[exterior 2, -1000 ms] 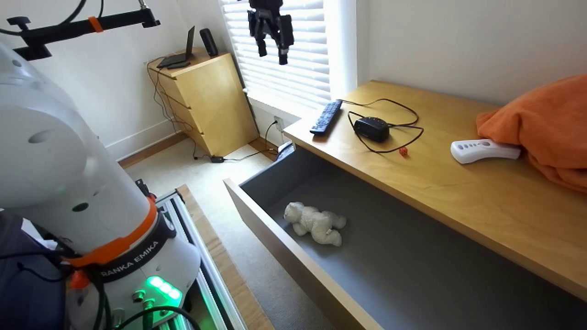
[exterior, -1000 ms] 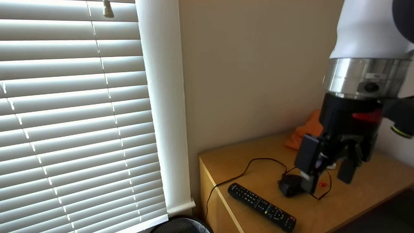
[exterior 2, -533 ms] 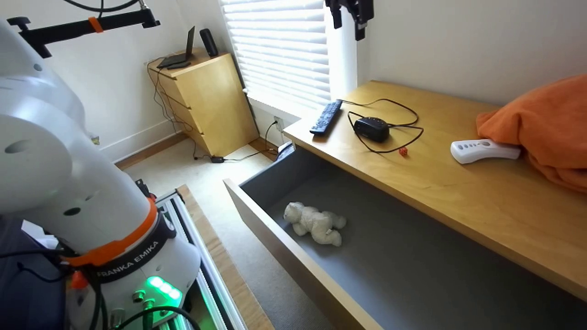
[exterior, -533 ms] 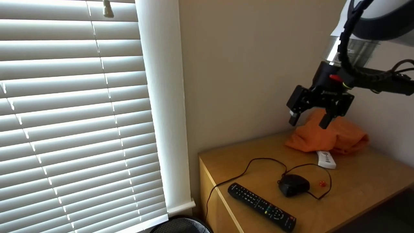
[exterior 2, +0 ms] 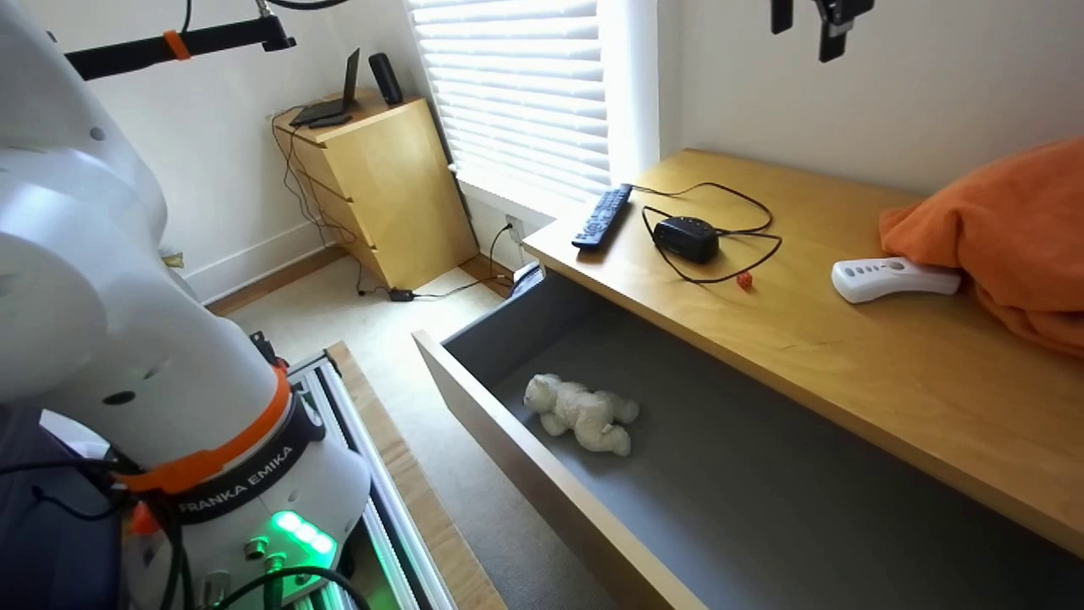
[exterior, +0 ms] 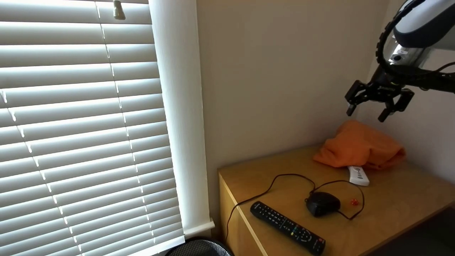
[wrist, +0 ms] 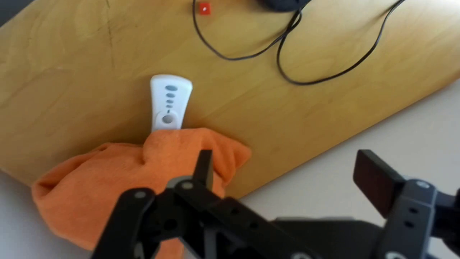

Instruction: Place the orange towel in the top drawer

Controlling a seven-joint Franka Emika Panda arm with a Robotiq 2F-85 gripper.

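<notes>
Orange towel (exterior: pixel 359 145), grey drawer interior (exterior 2: pixel 720 474)

Clear air: between gripper (exterior: pixel 365 115) and orange towel (exterior: pixel 357 145); above drawer (exterior 2: pixel 745 483). Obstacles: wall (exterior: pixel 280 85) behind towel, contact hard to judge; white remote (wrist: pixel 170 99), partly under towel; dresser top (exterior 2: pixel 830 356), bounding drawer opening; white plush toy (exterior 2: pixel 584 413), inside drawer.

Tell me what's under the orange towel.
A white remote pokes out from under the orange towel; its other end is covered, and anything else underneath can't be seen.
</notes>
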